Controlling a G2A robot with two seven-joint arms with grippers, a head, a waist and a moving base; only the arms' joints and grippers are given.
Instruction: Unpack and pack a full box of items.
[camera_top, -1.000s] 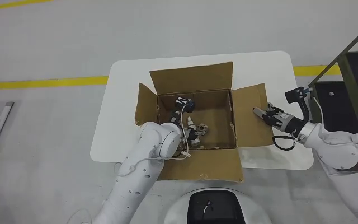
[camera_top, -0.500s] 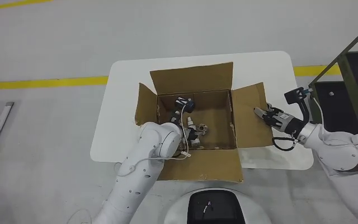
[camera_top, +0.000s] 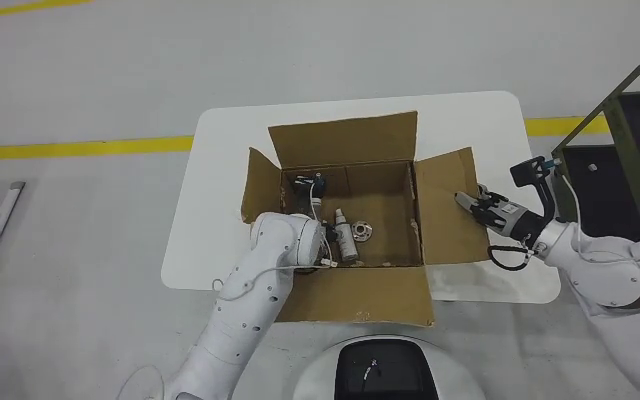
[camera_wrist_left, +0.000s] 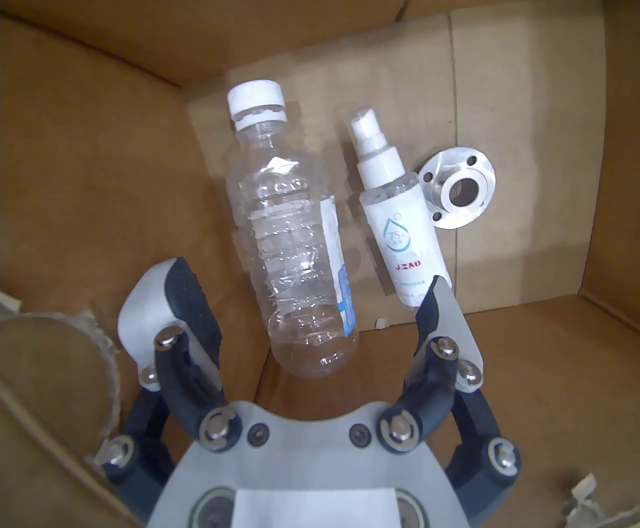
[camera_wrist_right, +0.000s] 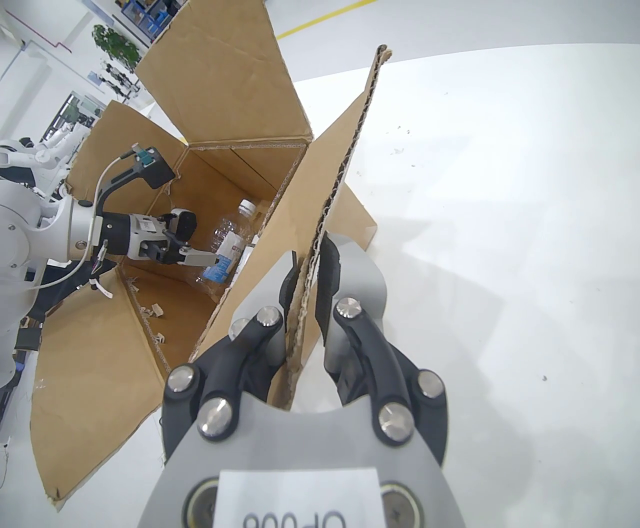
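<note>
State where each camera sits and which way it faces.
Top view: above the arms, looking down at the table and open box; both arms show.
Left wrist view: on the left arm, facing the box floor; the open left tool hangs over a water bottle.
Right wrist view: on the right arm, facing along the flap that the right tool clamps.
Shared: both wrist views show the water bottle.

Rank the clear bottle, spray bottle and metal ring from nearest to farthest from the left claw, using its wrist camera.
1. Clear bottle, just ahead of the left gripper's open fingers.
2. Spray bottle, beside one fingertip.
3. Metal ring, beyond the spray bottle.
</note>
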